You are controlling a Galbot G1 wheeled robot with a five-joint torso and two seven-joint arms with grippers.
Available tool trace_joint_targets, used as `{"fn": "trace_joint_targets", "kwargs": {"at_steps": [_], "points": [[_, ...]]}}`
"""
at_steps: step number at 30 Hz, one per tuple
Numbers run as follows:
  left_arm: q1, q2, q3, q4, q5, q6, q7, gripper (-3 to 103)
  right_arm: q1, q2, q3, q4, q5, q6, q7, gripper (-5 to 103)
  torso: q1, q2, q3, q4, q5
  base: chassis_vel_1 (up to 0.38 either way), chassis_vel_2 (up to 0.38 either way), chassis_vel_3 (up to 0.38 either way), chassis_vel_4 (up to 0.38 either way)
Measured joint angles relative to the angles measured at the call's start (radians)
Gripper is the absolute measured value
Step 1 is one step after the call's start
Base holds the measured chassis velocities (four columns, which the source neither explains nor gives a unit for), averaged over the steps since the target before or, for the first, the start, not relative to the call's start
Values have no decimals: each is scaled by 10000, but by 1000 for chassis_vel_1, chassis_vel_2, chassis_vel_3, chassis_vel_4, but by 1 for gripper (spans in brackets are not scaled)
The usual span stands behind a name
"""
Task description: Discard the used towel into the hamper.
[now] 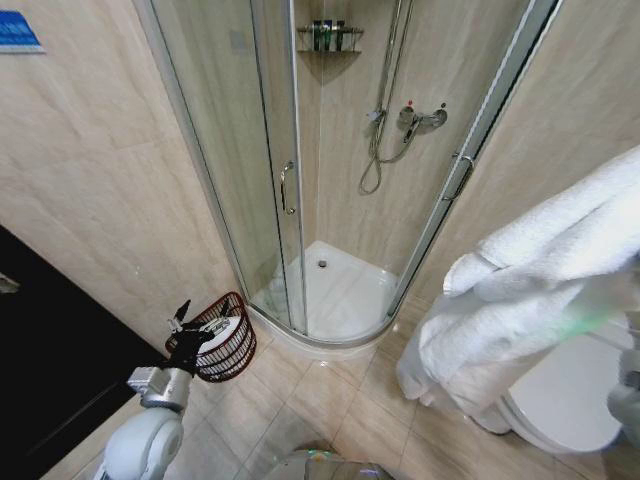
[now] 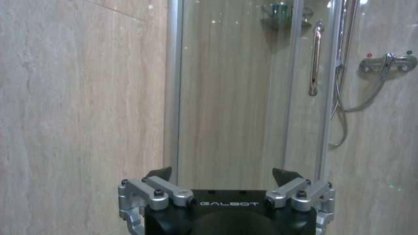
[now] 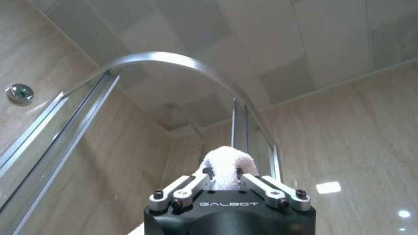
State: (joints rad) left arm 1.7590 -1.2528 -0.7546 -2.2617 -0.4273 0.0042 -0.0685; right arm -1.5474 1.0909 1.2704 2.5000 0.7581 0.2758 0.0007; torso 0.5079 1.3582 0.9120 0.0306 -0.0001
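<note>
The white towel (image 1: 540,270) hangs in thick folds on the right of the head view, high above the floor. In the right wrist view my right gripper (image 3: 224,172) is shut on a rolled fold of the towel (image 3: 226,159) and points up toward the ceiling. The hamper (image 1: 225,345), a small reddish-brown wicker basket, stands on the floor tiles at lower left, against the shower's curved base, with something white inside. My left gripper (image 1: 190,322) is held at the hamper's near-left rim. Its fingers are open with nothing between them (image 2: 223,175).
A curved glass shower enclosure (image 1: 255,150) with a white tray (image 1: 345,295) fills the corner ahead. A white toilet (image 1: 565,405) sits at lower right, under the towel. Beige floor tiles (image 1: 320,400) lie open between hamper and toilet. A dark surface (image 1: 50,360) borders the left.
</note>
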Motion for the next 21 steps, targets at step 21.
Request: {"fn": "trace_joint_targets", "kwargs": {"at_steps": [21], "points": [[0, 0, 0, 0, 0, 0, 0, 100, -74, 12, 128, 0, 136, 5, 73, 8, 302, 651, 341, 0, 0, 0, 0, 0, 0]]}}
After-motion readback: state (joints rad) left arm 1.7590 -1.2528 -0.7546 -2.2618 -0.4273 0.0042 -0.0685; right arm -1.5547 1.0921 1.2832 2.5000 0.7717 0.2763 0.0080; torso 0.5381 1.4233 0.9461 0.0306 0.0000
